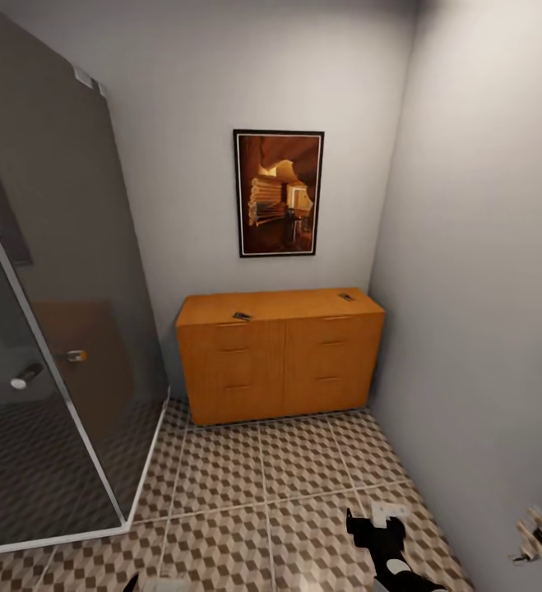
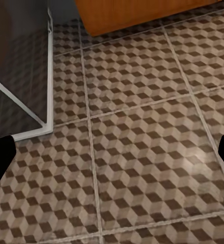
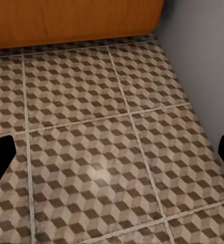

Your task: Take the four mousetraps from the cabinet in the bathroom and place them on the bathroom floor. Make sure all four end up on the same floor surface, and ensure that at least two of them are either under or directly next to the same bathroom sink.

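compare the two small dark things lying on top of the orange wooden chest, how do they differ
The left small flat dark mousetrap lies at the front edge of the low orange-brown wooden cabinet, above its left half; the right small flat dark mousetrap lies farther back, near the right wall. The left one looks slightly larger. Both lie flat on the top, apart.

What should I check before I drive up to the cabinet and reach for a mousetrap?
1. Cabinet in sight, straight ahead against the back wall: ok.
2. Mousetraps located: two small dark items lie on the cabinet top, one near the front left, one near the back right. The other two: cannot tell.
3. Bathroom floor between robot and cabinet free of obstacles: ok.
4. Left gripper open and empty, fingers spread at the frame edges: ok.
5. Right gripper open and empty: ok.
6. Side clearance: glass shower screen on the left, grey wall close on the right: cannot tell.
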You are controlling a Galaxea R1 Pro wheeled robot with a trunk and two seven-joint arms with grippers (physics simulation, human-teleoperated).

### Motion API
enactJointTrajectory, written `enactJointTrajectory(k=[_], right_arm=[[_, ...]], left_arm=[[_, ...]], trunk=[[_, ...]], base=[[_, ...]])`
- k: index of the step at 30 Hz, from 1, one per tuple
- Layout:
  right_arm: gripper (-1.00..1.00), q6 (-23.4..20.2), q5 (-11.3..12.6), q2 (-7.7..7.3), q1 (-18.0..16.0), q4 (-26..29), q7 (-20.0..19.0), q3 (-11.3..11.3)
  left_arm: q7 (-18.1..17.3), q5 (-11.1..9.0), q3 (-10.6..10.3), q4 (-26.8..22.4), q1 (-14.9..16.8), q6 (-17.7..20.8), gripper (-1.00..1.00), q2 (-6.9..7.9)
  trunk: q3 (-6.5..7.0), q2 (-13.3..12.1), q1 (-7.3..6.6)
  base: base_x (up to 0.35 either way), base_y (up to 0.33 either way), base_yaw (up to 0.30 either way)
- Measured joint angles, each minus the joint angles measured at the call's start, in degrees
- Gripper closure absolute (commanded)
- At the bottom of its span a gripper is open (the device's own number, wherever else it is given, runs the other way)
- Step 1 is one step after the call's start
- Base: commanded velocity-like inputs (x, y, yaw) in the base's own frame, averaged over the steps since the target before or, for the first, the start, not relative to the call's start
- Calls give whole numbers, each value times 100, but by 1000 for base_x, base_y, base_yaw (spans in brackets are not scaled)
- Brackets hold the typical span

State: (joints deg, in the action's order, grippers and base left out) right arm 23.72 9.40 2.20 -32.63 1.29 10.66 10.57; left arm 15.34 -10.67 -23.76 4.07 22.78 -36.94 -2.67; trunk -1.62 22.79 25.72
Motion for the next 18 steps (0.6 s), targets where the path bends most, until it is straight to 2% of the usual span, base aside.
enactJointTrajectory(k=[18], right_arm=[[-100, 3, 0, 2, 0, 0, 0, 0]], left_arm=[[0, 0, 0, 0, -2, 0, -100, 0]], trunk=[[0, 0, 0]], base=[[253, 0, 0]])
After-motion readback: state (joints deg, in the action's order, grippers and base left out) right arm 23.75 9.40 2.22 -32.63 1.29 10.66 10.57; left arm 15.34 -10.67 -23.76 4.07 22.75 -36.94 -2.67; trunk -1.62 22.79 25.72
